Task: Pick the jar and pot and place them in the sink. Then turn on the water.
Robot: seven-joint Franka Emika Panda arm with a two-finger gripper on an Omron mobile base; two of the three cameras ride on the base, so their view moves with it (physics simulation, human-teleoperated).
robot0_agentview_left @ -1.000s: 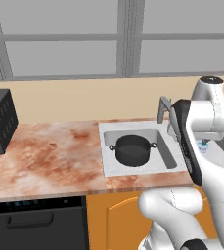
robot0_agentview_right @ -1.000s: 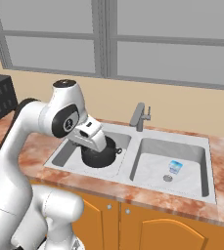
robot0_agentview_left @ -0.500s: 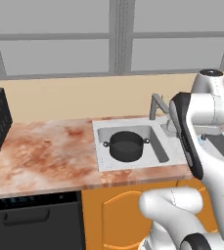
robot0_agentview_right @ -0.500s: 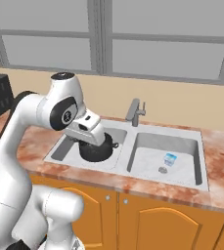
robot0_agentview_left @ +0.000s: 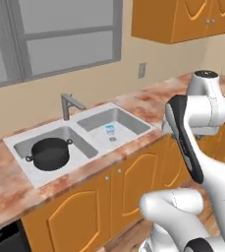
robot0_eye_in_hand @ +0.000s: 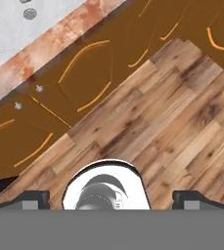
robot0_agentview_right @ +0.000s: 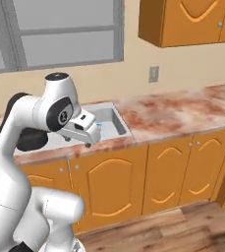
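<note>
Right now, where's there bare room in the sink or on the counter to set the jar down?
The left basin is crowded by the pot. The right basin of the sink is mostly bare, apart from a small item near its drain. The counter between the sink's right rim and the far wall below the upper cabinets is bare.

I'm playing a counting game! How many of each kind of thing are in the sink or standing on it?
Black pot: 1
Small clear jar: 1
Grey faucet: 1
Total: 3
</note>
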